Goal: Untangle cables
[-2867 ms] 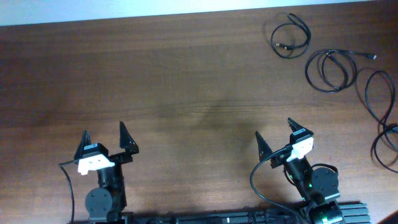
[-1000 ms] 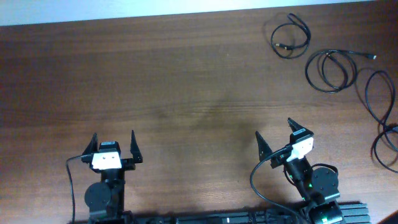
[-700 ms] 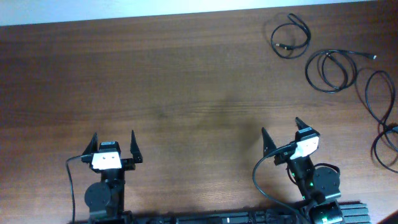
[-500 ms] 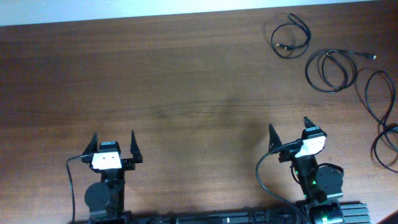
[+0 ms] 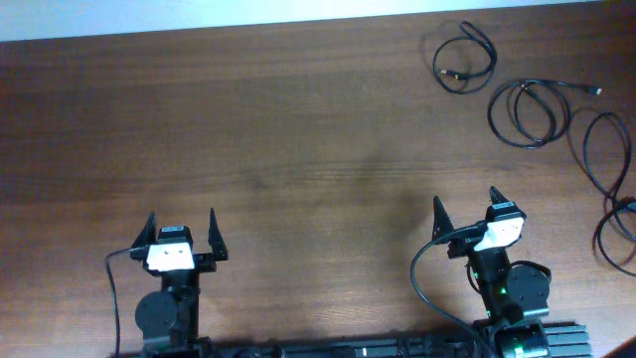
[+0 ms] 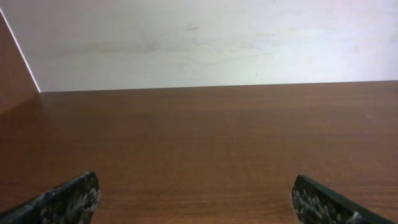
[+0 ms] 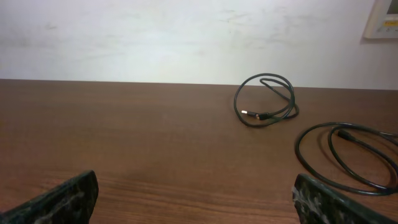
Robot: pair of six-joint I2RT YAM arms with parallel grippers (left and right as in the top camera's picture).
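The left pincer [image 5: 182, 215] stands at the near edge of the brown wooden tabletop [image 5: 298, 149], jaws spread wide and grasping nothing. The right pincer [image 5: 465, 195], also at the near edge, is likewise released and empty. Both are well apart from the task items, which lie at the far right. Nearest is a long thin black cable [image 5: 588, 149] in loose loops along the right edge. Just beyond it lies a double-looped thin black cable [image 5: 527, 111]. Farthest, near the back edge, lies a small round coil of thin black cable [image 5: 463, 60], its plug end visible in the right wrist view.
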